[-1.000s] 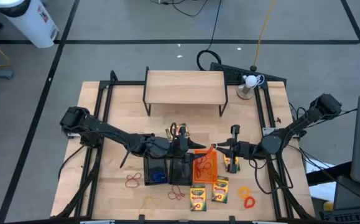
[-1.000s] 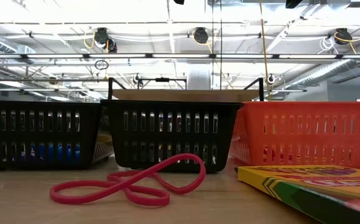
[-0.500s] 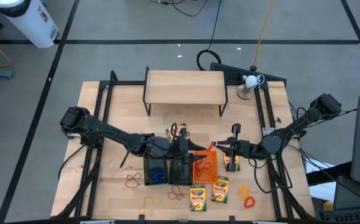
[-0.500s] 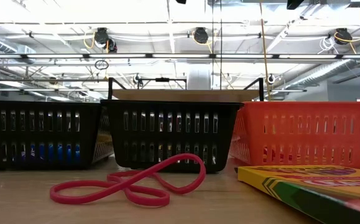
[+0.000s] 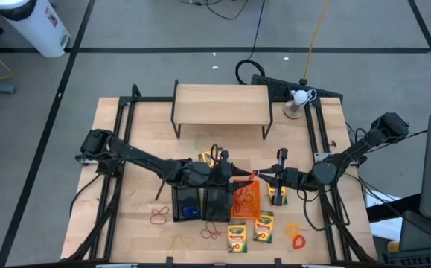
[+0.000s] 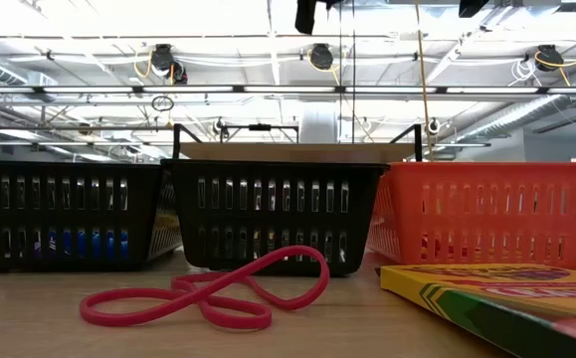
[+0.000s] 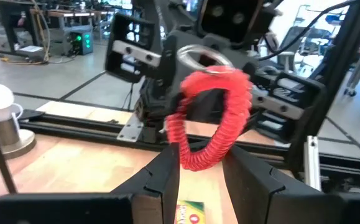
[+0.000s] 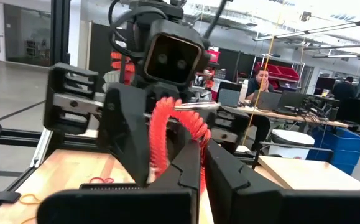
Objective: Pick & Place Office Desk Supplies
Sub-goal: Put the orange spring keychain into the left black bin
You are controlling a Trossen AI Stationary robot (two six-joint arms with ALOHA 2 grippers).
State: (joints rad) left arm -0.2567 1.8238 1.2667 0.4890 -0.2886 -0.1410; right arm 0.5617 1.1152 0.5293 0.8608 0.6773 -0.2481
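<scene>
1. Plainly risks losing the band (image 7: 220,118) in mid-air: hangs high above the orange tray (image 5: 257,199), pinched only at one spot, with most of the loop free.
2. Could spring sideways on release if let go under stretch, then land on the tabletop (image 5: 137,223) or in one of the black trays (image 5: 187,202) instead of the tray meant for it.
3. Might snag on a finger when opening, given the ribbed, coiled surface; would then ride along with the arm rather than drop.
4. Could end in a clash between the two arms: stand nose to nose over the trays, very near each other, with little room for a wrong move.
5. Might also tip or push the orange tray if brought down too low, or nudge the crayon boxes (image 5: 237,237) just in front of it.
6. Left end effector (image 7: 199,152): roughly half closed, fingers loosely on either side of the band's lower end, not gripping it.
7. Right end effector (image 8: 203,148): fully closed, facing the left one, tips right at the band, pinching it and holding it up over the tray row.
8. Band itself: red, clear of the tabletop, between the two end effectors, above the orange tray's far edge.
</scene>
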